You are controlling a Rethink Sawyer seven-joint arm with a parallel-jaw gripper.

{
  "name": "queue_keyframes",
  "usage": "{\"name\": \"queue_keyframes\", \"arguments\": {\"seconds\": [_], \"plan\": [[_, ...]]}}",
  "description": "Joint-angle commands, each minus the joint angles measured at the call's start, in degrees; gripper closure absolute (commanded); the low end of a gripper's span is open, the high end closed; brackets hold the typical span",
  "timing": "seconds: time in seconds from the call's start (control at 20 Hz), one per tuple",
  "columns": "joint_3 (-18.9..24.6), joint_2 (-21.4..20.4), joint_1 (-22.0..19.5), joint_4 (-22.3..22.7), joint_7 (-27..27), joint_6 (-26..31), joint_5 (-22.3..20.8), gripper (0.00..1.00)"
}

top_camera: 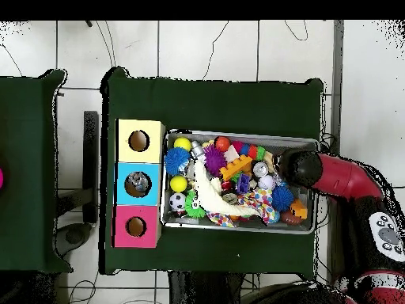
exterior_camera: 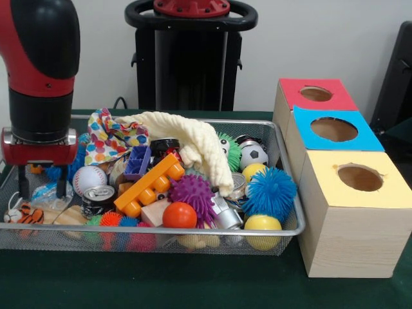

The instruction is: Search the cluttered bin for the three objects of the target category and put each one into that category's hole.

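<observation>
The tool (exterior_camera: 44, 182) hangs with its fingers apart inside the wire bin (exterior_camera: 291, 193) at one end, near a toy tiger (exterior_camera: 24, 214), gripping nothing.

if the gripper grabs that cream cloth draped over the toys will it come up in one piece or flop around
The cream cloth looks soft and limp, sagging over the toys, so it would probably dangle and stretch out when lifted. It seems light. Its trailing end lies beside the purple spiky ball, so it may drag neighbours along.
</observation>
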Motion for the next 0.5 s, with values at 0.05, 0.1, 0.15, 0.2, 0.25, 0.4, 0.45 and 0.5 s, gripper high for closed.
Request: {"name": "queue_keyframes", "arguments": {"seconds": [0.05, 0.1, 0.15, 0.2, 0.25, 0.4, 0.45, 0.5], "plan": [[-0.05, -0.15, 1.36, 5.97, 9.59, 0.85, 1.04, 0.0], [0.03, -0.23, 1.16, 6.54, 9.9, 0.07, 1.22, 0.0], [0.14, -0.25, 1.04, 6.9, 10.13, -0.47, 1.39, 0.0], [0.19, -0.37, 0.84, 7.38, 10.33, -1.08, 1.44, 0.0], [0.18, -0.43, 0.8, 7.68, 10.52, -1.48, 1.46, 0.0], [0.08, 0.13, 1.05, 7.19, 11.32, -2.65, 1.49, 0.0], [0.05, 0.21, 1.05, 7.31, 11.63, -3.16, 1.55, 0.0], [-0.06, 0.26, 1.11, 7.25, 11.96, -3.39, 1.65, 0.0]]}}
